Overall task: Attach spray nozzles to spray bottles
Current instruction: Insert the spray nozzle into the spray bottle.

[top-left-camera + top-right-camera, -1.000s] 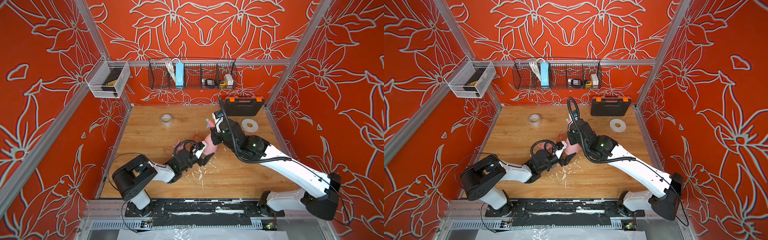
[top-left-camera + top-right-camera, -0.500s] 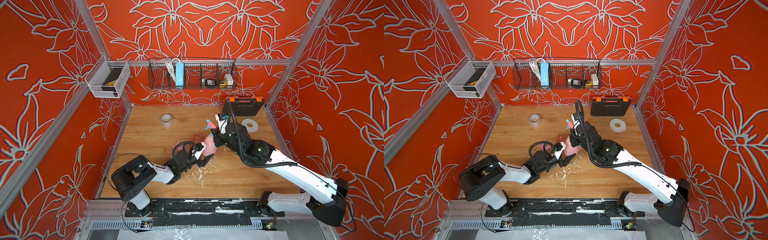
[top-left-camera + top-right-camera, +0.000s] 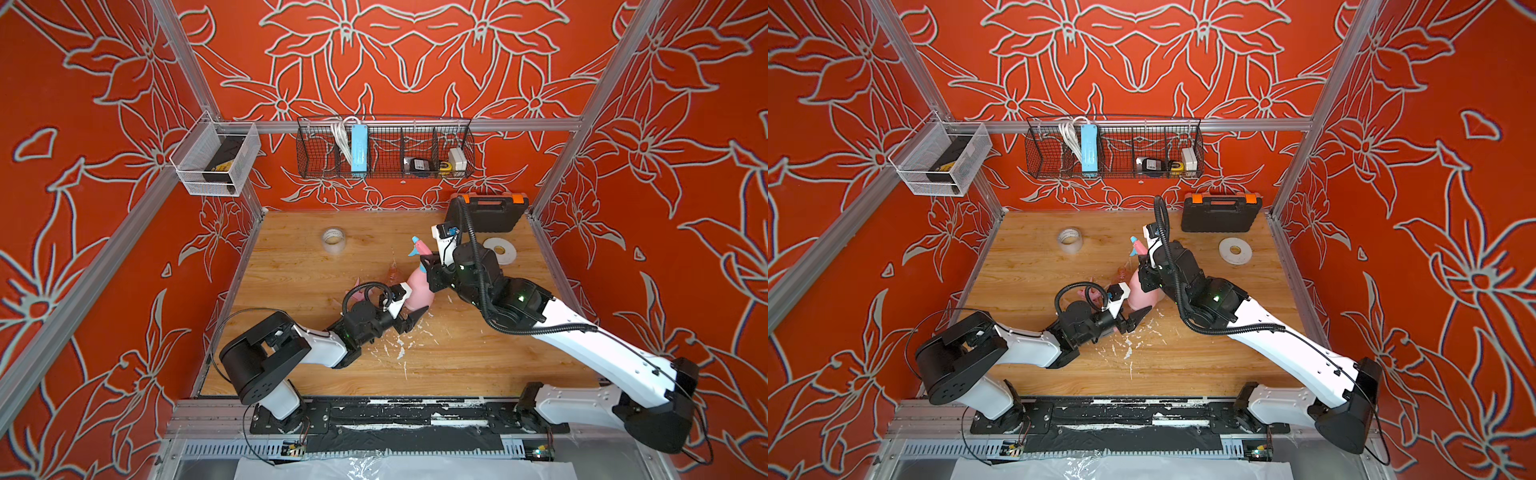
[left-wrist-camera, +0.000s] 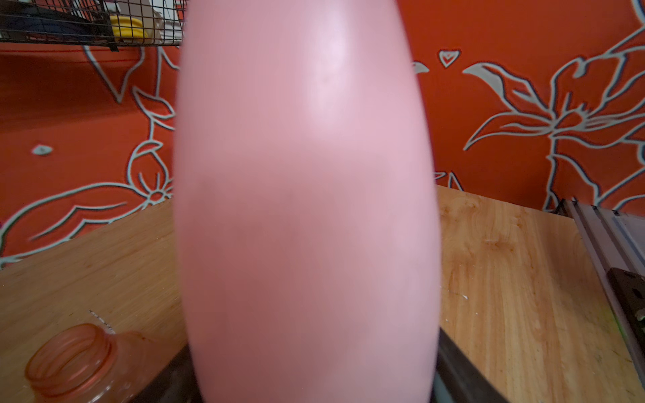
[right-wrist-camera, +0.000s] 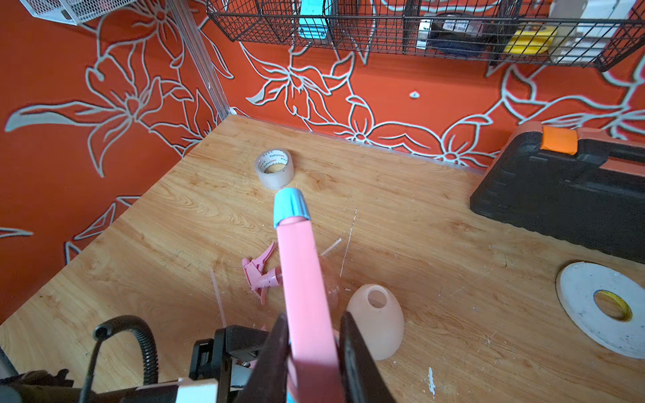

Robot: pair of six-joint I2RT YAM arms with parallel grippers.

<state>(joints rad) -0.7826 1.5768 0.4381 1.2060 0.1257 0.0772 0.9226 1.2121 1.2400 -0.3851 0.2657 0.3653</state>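
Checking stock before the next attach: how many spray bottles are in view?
3: pink bottle held in the left gripper; orange bottle on the table beside it; cream-white bottle on the table by the right gripper. The arms could hide more.

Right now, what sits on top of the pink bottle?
The pink-and-blue nozzle, clamped in the right end effector, stands over the pink bottle. Their joint is hidden by that end effector, so seating is unclear.
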